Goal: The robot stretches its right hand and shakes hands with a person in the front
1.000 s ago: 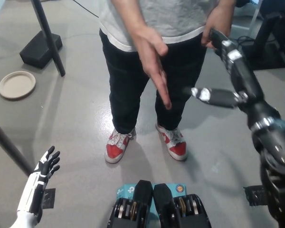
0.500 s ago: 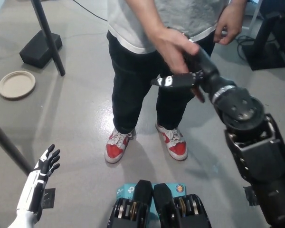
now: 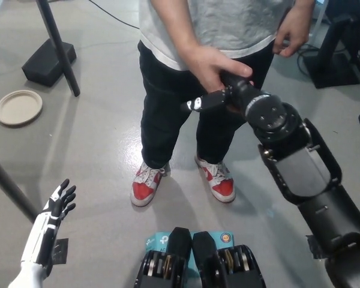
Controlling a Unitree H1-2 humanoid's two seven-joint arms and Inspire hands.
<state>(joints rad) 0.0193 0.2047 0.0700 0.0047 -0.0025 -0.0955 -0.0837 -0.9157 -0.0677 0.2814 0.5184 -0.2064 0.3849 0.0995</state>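
Seen from above, the black right hand (image 3: 219,99) is stretched forward and is wrapped by the person's hand (image 3: 213,63), in front of the person's dark trousers (image 3: 168,120). Most of its fingers are covered, so whether they are closed cannot be told; one juts out to the side. The clasp could be squeezed too hard or pulled askew if the arm is driven further. Compared with a second ago, the two hands, then apart, are now joined. The white left hand (image 3: 59,203) is held spread at lower left.
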